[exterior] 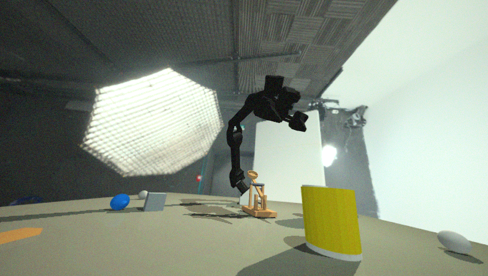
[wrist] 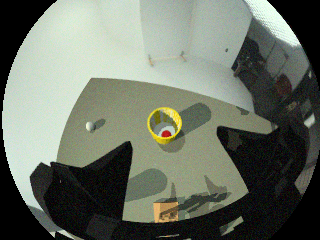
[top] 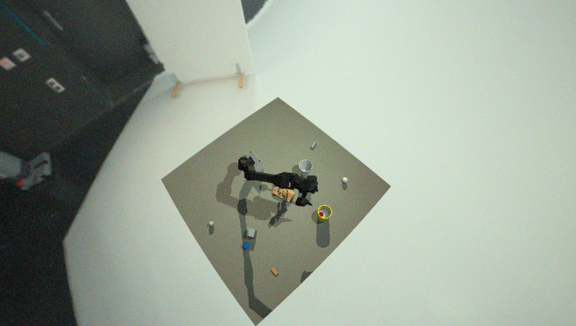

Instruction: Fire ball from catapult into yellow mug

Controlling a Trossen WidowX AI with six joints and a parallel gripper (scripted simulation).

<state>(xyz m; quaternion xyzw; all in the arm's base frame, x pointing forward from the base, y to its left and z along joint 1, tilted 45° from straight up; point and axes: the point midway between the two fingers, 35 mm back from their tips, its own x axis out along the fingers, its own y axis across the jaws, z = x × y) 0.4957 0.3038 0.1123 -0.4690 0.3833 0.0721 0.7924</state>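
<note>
The yellow mug (top: 324, 212) (exterior: 330, 222) (wrist: 164, 122) stands upright on the tan mat (top: 282, 129). A small red ball (top: 321, 214) (wrist: 166, 134) lies inside it. The wooden catapult (top: 282, 193) (exterior: 256, 201) (wrist: 166, 212) stands left of the mug, and its throwing arm is up with an empty cup (exterior: 252, 174). My gripper (top: 305, 200) (exterior: 298, 122) (wrist: 176, 139) is open and empty. It hangs high above the mat between the catapult and the mug, and it looks down at the mug.
A grey mug (top: 305, 165) stands behind the arm. White balls (top: 344, 179) (top: 210, 223) (exterior: 453, 241), a blue ball (top: 245, 245) (exterior: 119, 201), a grey cube (top: 250, 232) (exterior: 154, 200), an orange block (top: 274, 271) and a small grey block (top: 313, 144) lie on the mat. A white panel (top: 193, 36) stands beyond it.
</note>
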